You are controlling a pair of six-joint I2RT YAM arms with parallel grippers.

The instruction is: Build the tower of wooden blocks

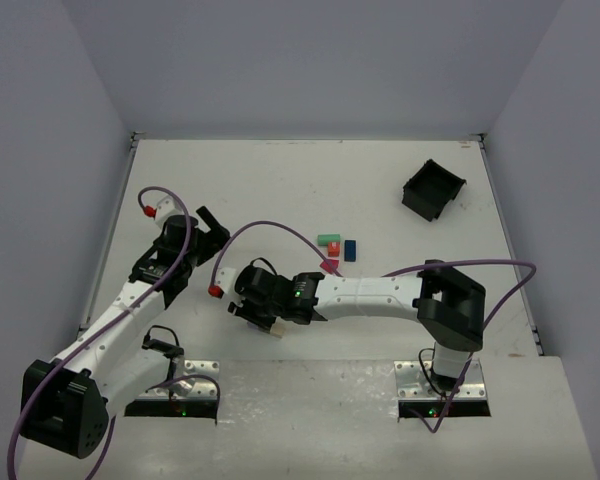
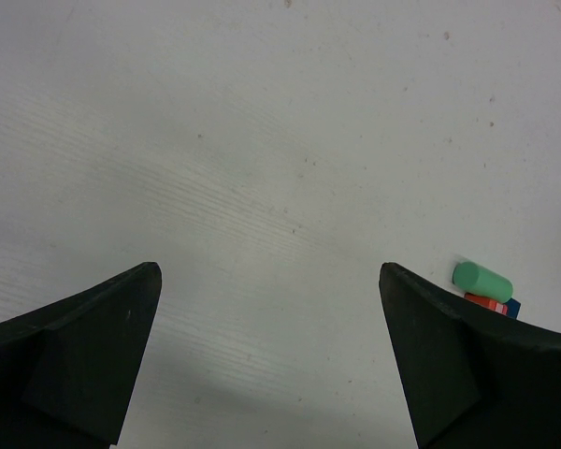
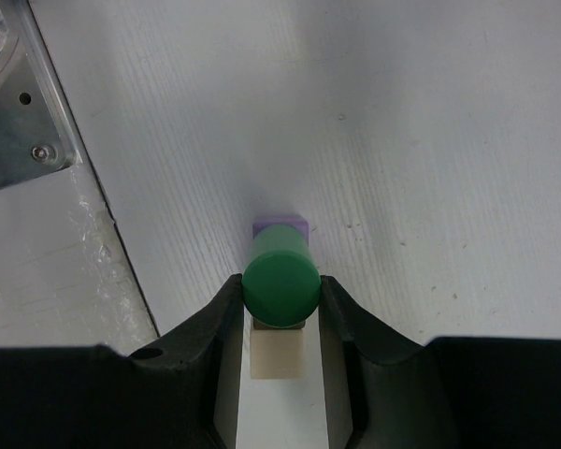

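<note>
My right gripper (image 3: 280, 292) is shut on a dark green wooden cylinder (image 3: 280, 281), seen end-on between the jaws. A purple block (image 3: 280, 224) shows at its far end and a plain tan block (image 3: 277, 352) lies under its near end. Whether the cylinder rests on them I cannot tell. In the top view that gripper (image 1: 265, 322) is low near the table's front, a tan piece (image 1: 274, 331) at its tip. Loose wood blocks lie mid-table: light green (image 1: 328, 240), red (image 1: 333, 251), blue (image 1: 350, 249), magenta (image 1: 330, 266). My left gripper (image 1: 216, 224) is open and empty, left of them.
A square black bin (image 1: 432, 190) stands tilted at the back right. The left wrist view shows the light green cylinder (image 2: 481, 281) with the red (image 2: 486, 302) and blue (image 2: 512, 307) blocks past its right finger. A metal base plate (image 3: 19, 122) lies left of the right gripper.
</note>
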